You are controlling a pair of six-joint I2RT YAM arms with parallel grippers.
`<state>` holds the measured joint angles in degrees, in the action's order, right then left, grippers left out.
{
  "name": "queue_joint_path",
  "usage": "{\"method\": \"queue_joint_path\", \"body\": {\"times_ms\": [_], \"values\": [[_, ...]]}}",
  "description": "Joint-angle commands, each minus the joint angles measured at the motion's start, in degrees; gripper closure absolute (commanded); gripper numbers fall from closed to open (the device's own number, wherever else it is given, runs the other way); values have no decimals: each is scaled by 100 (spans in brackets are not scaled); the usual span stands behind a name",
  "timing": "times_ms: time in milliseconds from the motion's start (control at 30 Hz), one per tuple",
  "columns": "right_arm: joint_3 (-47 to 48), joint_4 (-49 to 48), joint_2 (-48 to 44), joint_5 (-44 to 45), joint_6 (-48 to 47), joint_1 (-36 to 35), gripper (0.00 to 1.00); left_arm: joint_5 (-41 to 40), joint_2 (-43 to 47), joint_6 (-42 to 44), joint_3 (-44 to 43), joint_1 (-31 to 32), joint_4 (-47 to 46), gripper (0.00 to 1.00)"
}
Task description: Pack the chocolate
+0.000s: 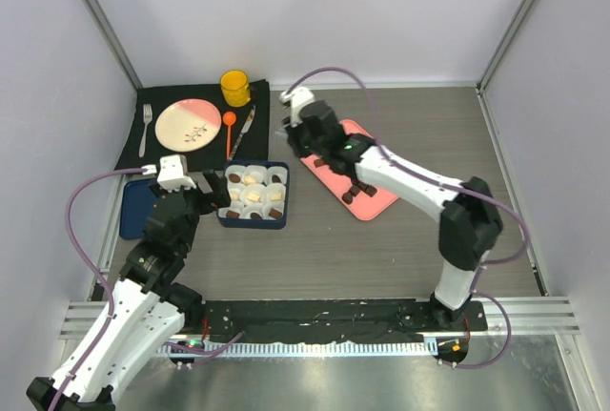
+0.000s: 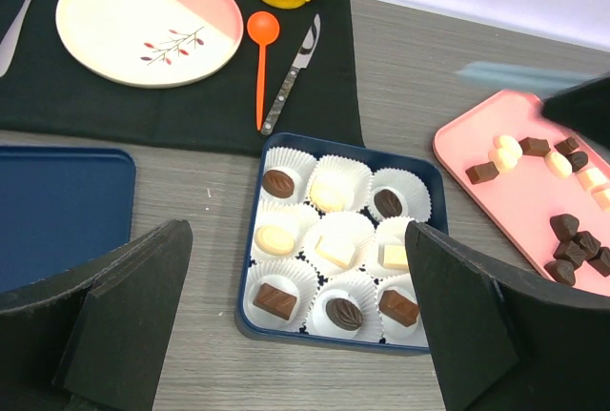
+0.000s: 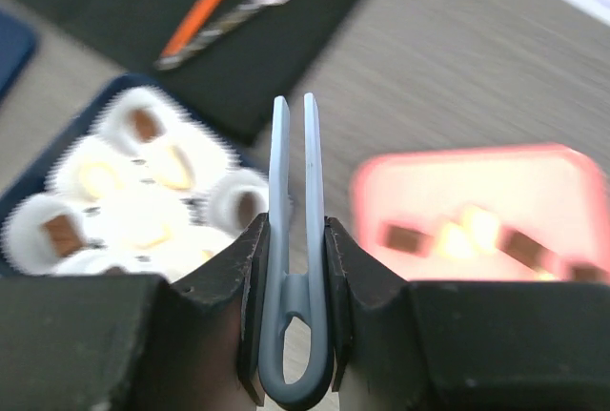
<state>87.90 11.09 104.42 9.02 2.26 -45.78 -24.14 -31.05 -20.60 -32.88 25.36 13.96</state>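
A dark blue box (image 2: 315, 331) holds white paper cups, each with one chocolate (image 2: 278, 300), dark brown or cream-white. My left gripper (image 2: 297, 230) is open and empty, high above the table, beside the box's left edge. More loose chocolates (image 2: 576, 239) lie on a pink tray (image 2: 496, 211) to the right of the box (image 1: 376, 203). My right gripper (image 3: 291, 230) is shut on grey-blue tongs (image 3: 294, 163), whose tips are nearly together and hold nothing. It hovers between the box and the pink tray's far end (image 1: 303, 136). The right wrist view is blurred.
A black mat (image 1: 176, 158) at the back left carries a pink and cream plate (image 1: 188, 124), a fork (image 1: 146, 128), a yellow mug (image 1: 235, 88), an orange spoon (image 1: 229, 130) and a knife (image 1: 243, 133). A flat blue lid (image 1: 136, 209) lies left of the box.
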Motion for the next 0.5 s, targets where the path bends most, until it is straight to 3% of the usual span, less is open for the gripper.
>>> {"method": "queue_joint_path", "body": {"times_ms": [0,200,333,467], "values": [[-1008,-178,-1106,618,178,674,81,-3,11,38,-227,-32,-192,0],[-2371,-178,-2161,1031,362,2246,81,23,-59,39,-218,-32,-192,0],[-2839,-283,-2312,1032,494,3414,81,23,-103,30,-218,-23,-209,0],[-3234,-660,-2137,892,565,4092,81,32,-112,39,-227,-32,-192,0]]}}
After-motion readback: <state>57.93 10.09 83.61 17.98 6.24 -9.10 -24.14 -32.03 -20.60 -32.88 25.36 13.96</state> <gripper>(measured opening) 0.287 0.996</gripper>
